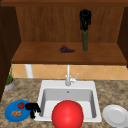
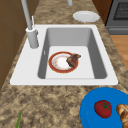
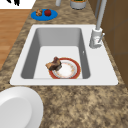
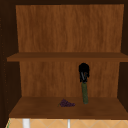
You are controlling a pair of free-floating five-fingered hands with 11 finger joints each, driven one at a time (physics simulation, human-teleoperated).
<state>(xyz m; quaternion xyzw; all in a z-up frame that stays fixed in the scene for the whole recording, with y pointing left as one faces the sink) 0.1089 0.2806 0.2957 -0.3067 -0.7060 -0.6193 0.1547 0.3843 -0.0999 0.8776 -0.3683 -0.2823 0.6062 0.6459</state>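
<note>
The wooden cabinet (image 1: 37,56) is taking up the top half of the front view, with the speckled counter (image 1: 110,92) running below it and the white sink (image 1: 50,83) sitting in the middle. A big red round shape (image 1: 67,115) is bulging up at the bottom centre. I cannot tell what it is from here. In the left side view a red-rimmed plate (image 2: 53,67) is lying in the basin with a brown lump of food (image 2: 73,59) resting on its edge. A white plate (image 1: 115,115) is sitting on the counter at the lower right, and a blue plate (image 1: 11,112) at the lower left is carrying a tomato (image 1: 21,105) and something browned.

The bottle (image 1: 85,41), tall and green, is hanging upright above the lower shelf, right of centre. The right hand (image 1: 85,17) is holding it from above and wrapping its fingers round the top, so the bottle's neck is hidden inside the grip. The base looks to be clear of the shelf, already raised. The left hand (image 1: 32,108) is hanging idle between the blue plate and the sink's rim, fingers drooping loose and holding nothing. A small bunch of grapes (image 1: 66,49) is lying on the shelf well left of the bottle.

To my eye setting the bottle down on the shelf is the step in hand. Lowering from here would call for keeping the bottle upright, since the hold is high, and for minding the shelf above, shown in the upper view.
</note>
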